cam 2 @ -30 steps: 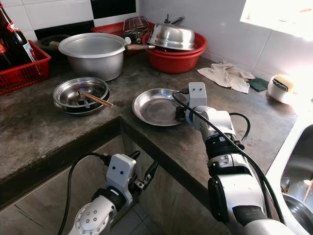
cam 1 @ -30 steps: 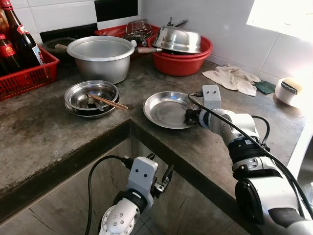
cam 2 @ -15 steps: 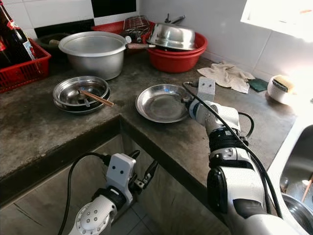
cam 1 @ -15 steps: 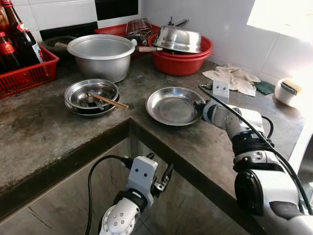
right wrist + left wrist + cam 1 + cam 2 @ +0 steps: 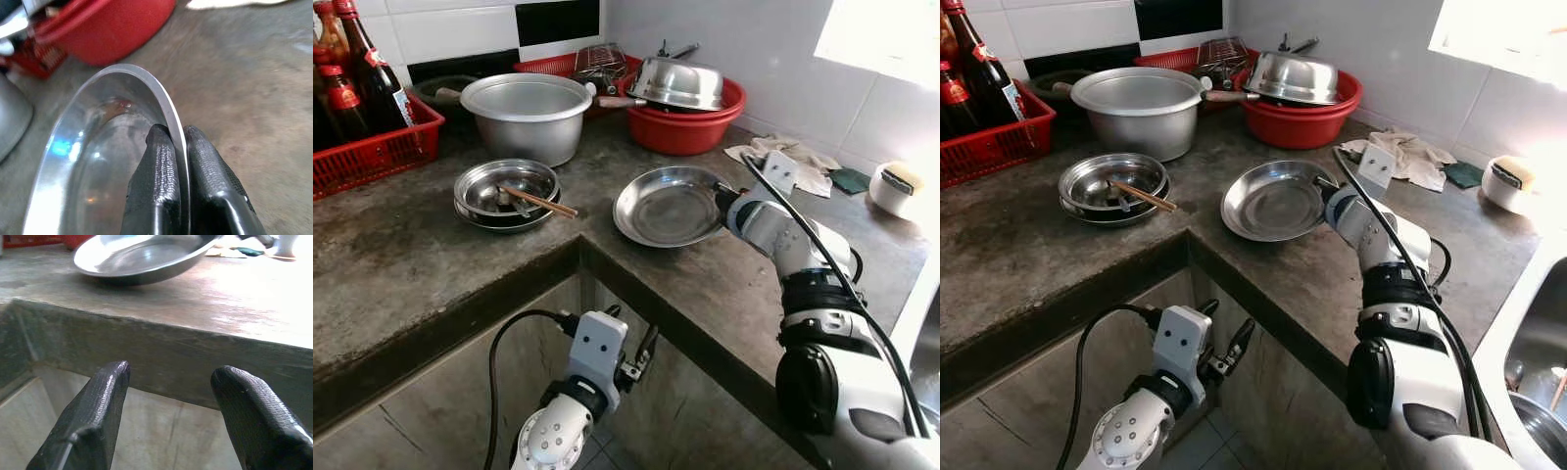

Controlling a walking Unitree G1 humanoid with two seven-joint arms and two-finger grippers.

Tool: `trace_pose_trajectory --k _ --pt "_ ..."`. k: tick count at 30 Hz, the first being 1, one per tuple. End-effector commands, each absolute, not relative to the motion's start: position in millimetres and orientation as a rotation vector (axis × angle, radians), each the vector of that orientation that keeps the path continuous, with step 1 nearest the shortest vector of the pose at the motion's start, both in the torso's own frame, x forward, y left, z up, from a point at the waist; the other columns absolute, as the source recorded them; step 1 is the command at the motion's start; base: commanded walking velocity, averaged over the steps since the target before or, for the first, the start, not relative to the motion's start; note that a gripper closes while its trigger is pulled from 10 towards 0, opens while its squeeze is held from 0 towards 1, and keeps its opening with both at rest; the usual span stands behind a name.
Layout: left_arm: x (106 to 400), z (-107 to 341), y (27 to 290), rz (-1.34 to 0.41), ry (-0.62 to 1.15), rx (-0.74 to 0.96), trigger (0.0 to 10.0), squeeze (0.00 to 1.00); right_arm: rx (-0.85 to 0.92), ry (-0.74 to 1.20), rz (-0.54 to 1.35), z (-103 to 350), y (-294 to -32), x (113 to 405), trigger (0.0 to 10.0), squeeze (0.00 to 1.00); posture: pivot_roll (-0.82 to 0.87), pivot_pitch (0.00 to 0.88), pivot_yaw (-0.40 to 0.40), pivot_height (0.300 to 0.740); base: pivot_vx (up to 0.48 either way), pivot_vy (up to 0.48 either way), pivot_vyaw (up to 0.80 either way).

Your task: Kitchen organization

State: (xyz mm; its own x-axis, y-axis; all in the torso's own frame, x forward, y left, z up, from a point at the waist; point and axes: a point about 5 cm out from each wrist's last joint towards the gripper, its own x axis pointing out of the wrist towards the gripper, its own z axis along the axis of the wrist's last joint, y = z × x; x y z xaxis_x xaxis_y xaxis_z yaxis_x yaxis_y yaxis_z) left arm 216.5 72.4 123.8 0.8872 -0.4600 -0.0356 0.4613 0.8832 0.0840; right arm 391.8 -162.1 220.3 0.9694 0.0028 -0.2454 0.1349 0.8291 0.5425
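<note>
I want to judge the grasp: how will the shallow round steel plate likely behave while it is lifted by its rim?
The shallow round steel plate looks thin and rigid, so it should not flex. The right gripper pinches only one rim edge, so the far side may sag or swing. Its polished, glossy surface could slip between the black fingers.

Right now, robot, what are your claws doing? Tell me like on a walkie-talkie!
Right claw shut on steel plate rim, plate tilted up off the counter. Left claw open, idle below counter edge. Bowl with chopsticks sits beside the plate.
</note>
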Motion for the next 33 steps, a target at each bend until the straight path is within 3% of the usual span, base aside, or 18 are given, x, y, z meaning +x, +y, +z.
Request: trace_pose_trajectory --k 1,10,19,26,33 --pt "220 123 72 -0.485 0.012 0.089 10.0 0.00 0.619 0.134 -0.123 230 -174 381 0.0 0.00 0.12 0.012 -0.086 0.740 0.000 0.000 0.00" --pt "224 125 76 -0.474 -0.003 0.098 10.0 0.00 0.483 -0.073 -0.104 239 -166 336 0.0 0.00 0.11 0.010 -0.060 0.740 0.000 0.000 0.00" --pt "230 132 78 -0.439 -0.040 0.079 10.0 0.00 0.174 -0.302 -0.103 243 -155 284 0.0 0.00 0.10 0.004 -0.048 0.740 0.000 0.000 0.00" --pt "232 139 81 -0.425 -0.076 0.052 10.0 0.00 0.037 -0.327 -0.124 235 -150 264 0.0 0.00 0.10 0.000 -0.044 0.740 0.000 0.000 0.00" --pt "231 137 79 -0.450 -0.074 0.050 10.0 0.00 0.020 -0.304 -0.122 225 -147 259 0.0 0.00 0.09 0.000 -0.042 0.740 0.000 0.255 -0.80"
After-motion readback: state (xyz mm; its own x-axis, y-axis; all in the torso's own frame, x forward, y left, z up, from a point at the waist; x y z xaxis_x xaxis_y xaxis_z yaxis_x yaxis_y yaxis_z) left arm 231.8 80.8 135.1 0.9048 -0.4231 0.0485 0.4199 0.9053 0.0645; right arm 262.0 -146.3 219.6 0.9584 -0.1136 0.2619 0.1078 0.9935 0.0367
